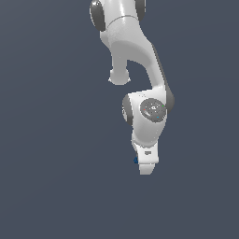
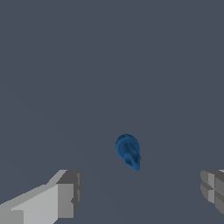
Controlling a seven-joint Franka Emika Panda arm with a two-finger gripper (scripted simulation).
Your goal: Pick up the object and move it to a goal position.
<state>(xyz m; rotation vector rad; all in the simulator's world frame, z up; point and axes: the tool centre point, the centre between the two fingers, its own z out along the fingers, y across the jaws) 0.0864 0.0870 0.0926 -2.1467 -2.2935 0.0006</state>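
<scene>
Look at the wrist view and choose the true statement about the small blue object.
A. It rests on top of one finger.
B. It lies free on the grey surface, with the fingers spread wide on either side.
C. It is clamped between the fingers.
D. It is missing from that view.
B: the blue object lies alone on the grey surface, and the fingers stand far apart, neither touching it.

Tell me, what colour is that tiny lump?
Dark blue lump, clearest in the wrist view.

object (image 1: 136,160) mostly hidden behind hand (image 1: 146,171) — fingers (image 2: 65,199) cropped
</scene>
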